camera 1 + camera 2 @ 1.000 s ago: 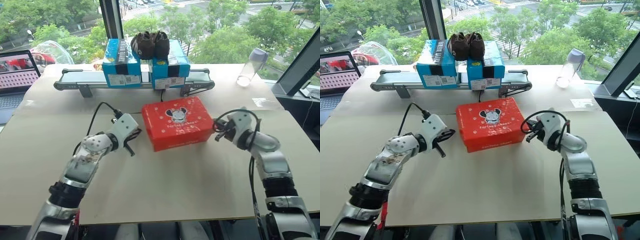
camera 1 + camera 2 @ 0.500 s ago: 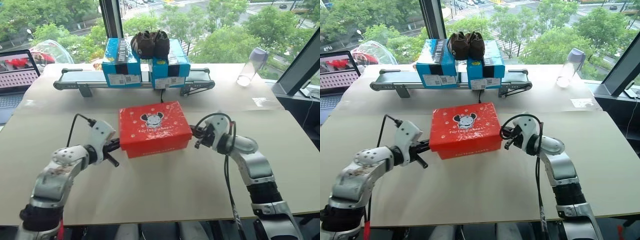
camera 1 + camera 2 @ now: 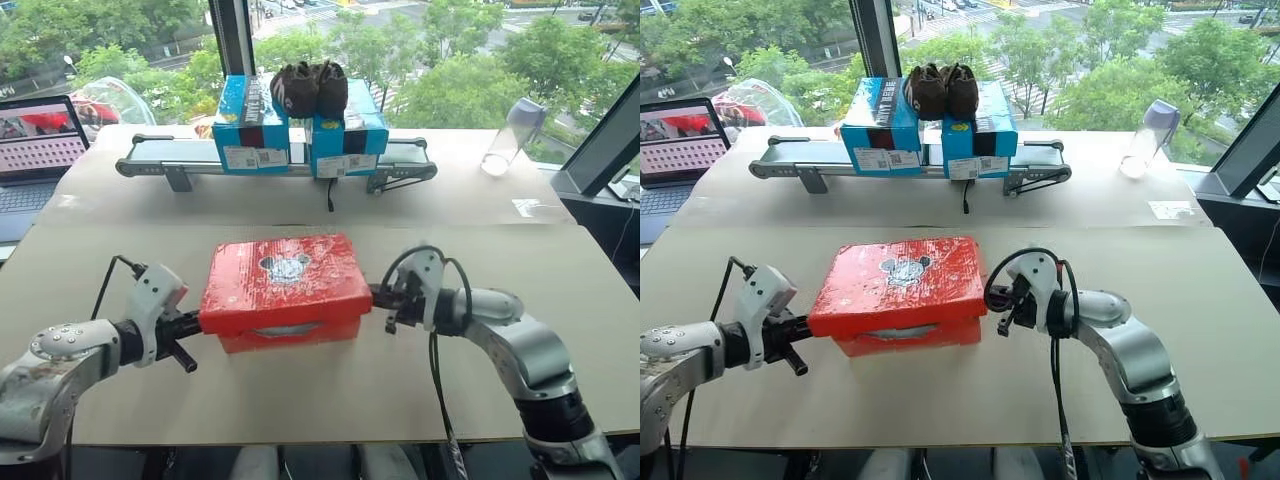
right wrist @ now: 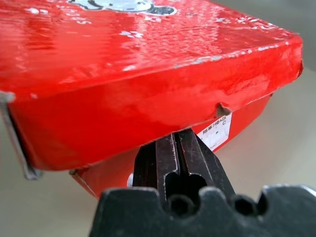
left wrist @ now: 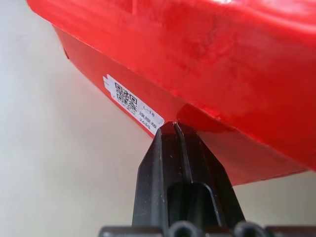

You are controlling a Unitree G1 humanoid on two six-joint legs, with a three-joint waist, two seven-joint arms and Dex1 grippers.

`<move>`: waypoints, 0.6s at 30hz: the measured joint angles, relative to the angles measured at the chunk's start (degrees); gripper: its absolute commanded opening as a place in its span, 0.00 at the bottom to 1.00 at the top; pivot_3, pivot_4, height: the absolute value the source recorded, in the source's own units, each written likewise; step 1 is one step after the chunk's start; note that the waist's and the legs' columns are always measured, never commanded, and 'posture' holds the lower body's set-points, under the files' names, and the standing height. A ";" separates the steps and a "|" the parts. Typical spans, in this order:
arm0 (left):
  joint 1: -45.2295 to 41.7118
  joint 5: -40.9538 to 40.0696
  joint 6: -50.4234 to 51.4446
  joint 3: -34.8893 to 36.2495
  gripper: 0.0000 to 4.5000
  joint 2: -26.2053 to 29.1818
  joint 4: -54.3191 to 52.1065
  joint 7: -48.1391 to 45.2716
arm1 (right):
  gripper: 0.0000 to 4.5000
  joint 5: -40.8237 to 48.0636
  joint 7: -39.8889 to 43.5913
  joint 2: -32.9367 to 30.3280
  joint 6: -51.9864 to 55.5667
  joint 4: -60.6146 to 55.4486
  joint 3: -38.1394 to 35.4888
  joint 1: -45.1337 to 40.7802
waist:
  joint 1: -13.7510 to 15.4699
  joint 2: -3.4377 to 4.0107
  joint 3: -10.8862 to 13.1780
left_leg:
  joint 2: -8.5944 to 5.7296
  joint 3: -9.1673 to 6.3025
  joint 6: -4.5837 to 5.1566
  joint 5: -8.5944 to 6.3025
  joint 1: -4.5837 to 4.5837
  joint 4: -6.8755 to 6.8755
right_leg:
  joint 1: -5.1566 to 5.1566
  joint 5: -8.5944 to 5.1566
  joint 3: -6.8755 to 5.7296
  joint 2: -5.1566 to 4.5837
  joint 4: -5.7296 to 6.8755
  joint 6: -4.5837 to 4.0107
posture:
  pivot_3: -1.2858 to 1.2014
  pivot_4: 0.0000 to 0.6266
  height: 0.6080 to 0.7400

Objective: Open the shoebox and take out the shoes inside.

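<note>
The red shoebox (image 3: 285, 288), with a cartoon mouse head on its slightly raised lid, sits near the table's front edge between my two grippers. My left gripper (image 3: 196, 322) is shut, and its tips press against the box's left end, just under the lid's rim (image 5: 174, 126). At the box's right end my right gripper (image 3: 376, 297) is also shut, with its tips tucked under the lid's edge (image 4: 177, 136). A white label (image 5: 132, 104) shows on the box's end wall. The shoes are hidden inside the box.
At the back, a small conveyor (image 3: 150, 160) carries two blue boxes (image 3: 250, 128) with dark brown shoes (image 3: 310, 88) on top. A laptop (image 3: 40, 150) stands at the far left. A clear bottle (image 3: 508, 134) stands at the back right. Cables loop from both wrists.
The shoebox has slid toward the table's front edge and to the left. Both shut grippers came back with it, one pressed at each end.
</note>
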 measured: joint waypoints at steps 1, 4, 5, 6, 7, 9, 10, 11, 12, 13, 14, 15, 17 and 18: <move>-0.04 0.15 -0.91 -0.37 0.00 0.23 0.46 -0.27 | 0.01 -0.12 0.25 -1.05 -0.02 0.00 0.36 0.25 | 0.07 0.00 0.00 | -0.01 0.00 0.00 0.00 0.00 0.00 | 0.00 -0.01 0.00 -0.01 0.00 0.00 | 0.52 0.24 1.00; -0.37 1.13 -4.73 -1.69 0.00 1.51 3.20 -1.02 | 0.01 -2.14 1.94 -5.35 -1.05 1.67 2.44 1.70 | 0.34 -0.04 0.01 | -0.02 0.01 0.00 0.00 -0.02 -0.02 | -0.02 -0.02 -0.01 -0.02 -0.02 -0.07 | 0.52 0.24 1.00; -0.37 1.56 -5.88 -1.87 0.00 1.99 4.14 -1.26 | 0.01 -2.94 2.29 -6.20 -1.23 2.84 2.92 2.04 | 0.35 -0.05 0.03 | -0.02 0.02 0.00 0.00 -0.03 -0.02 | -0.04 -0.01 -0.01 -0.03 -0.03 -0.08 | 0.52 0.24 1.00; -0.44 2.13 -7.14 -1.92 0.00 2.65 5.22 -1.54 | 0.01 -3.58 2.61 -7.16 -1.75 4.50 3.19 2.11 | 0.35 -0.06 0.03 | -0.02 0.05 0.00 0.00 -0.06 -0.02 | -0.10 -0.01 -0.01 -0.05 -0.02 -0.08 | 0.52 0.24 1.00; -0.59 2.37 -7.94 -1.90 0.00 3.13 6.09 -1.64 | 0.01 -3.95 2.68 -7.92 -2.20 5.64 3.07 2.09 | 0.35 -0.06 0.03 | -0.02 0.06 0.00 0.00 -0.07 -0.02 | -0.10 -0.01 -0.01 -0.05 -0.02 -0.08 | 0.52 0.24 1.00; -1.71 2.38 -9.65 -1.67 0.00 4.17 8.64 -2.37 | 0.01 -3.28 4.01 -9.92 -3.20 10.30 0.53 1.36 | 0.35 -0.09 0.05 | -0.01 0.06 0.00 0.00 -0.07 -0.01 | -0.11 -0.02 -0.01 -0.04 -0.01 -0.06 | 0.52 0.24 1.00; -1.85 2.35 -10.24 -1.18 0.00 4.81 9.39 -2.76 | 0.01 -3.04 4.51 -10.87 -3.36 12.27 -1.28 0.82 | 0.34 -0.10 0.06 | -0.01 0.07 0.00 0.00 -0.07 -0.02 | -0.12 -0.02 -0.01 -0.05 -0.01 -0.06 | 0.52 0.24 1.00; -2.08 2.26 -11.08 -0.40 0.00 5.17 10.29 -3.31 | 0.01 -2.72 5.08 -11.91 -3.39 14.21 -3.51 0.15 | 0.34 -0.10 0.07 | -0.02 0.08 0.00 0.00 -0.08 -0.02 | -0.12 -0.02 -0.01 -0.06 -0.01 -0.07 | 0.52 0.24 1.00; -2.37 2.06 -11.83 0.53 0.00 5.39 11.18 -4.14 | 0.01 -1.68 5.92 -13.06 -3.38 15.82 -5.69 -0.48 | 0.35 -0.10 0.07 | -0.01 0.08 0.00 0.00 -0.09 -0.04 | -0.14 -0.01 -0.01 -0.06 -0.01 -0.08 | 0.52 0.24 1.00; -2.56 1.65 -12.86 1.62 0.00 5.54 12.08 -5.13 | 0.01 -0.71 7.00 -14.16 -3.38 17.03 -7.67 -1.03 | 0.35 -0.11 0.07 | -0.01 0.09 0.00 0.00 -0.11 -0.08 | -0.18 0.00 -0.01 -0.05 -0.02 -0.13 | 0.52 0.24 1.00; -2.78 0.86 -13.81 2.80 0.00 5.65 12.98 -6.29 | 0.01 0.34 8.09 -15.09 -3.38 18.11 -9.48 -1.74 | 0.34 -0.11 0.07 | 0.01 0.09 0.00 0.00 -0.11 -0.11 | -0.20 0.03 -0.02 -0.04 -0.02 -0.19 | 0.52 0.24 1.00; -3.09 -0.05 -14.63 3.67 0.00 5.82 13.63 -7.68 | 0.01 1.36 9.29 -16.00 -3.30 18.49 -10.52 -2.13 | 0.28 -0.11 0.07 | 0.01 0.09 0.01 0.00 -0.11 -0.16 | -0.23 0.05 -0.01 -0.04 -0.01 -0.24 | 0.52 0.24 1.00; -4.26 -2.24 -15.44 5.09 0.00 7.09 14.22 -10.88 | 0.01 3.26 11.71 -17.33 -2.13 18.28 -11.10 -2.42 | 0.19 -0.17 0.10 | 0.06 0.09 0.01 0.00 -0.22 -0.17 | -0.35 0.15 -0.01 0.02 0.02 -0.42 | 0.52 0.24 1.00; -5.05 -3.48 -15.69 6.28 0.00 7.94 14.34 -12.46 | 0.01 4.10 12.76 -17.68 -1.22 17.67 -11.18 -2.53 | 0.10 -0.17 0.10 | 0.07 0.09 0.01 0.00 -0.29 -0.17 | -0.42 0.15 -0.01 0.04 0.02 -0.43 | 0.52 0.24 1.00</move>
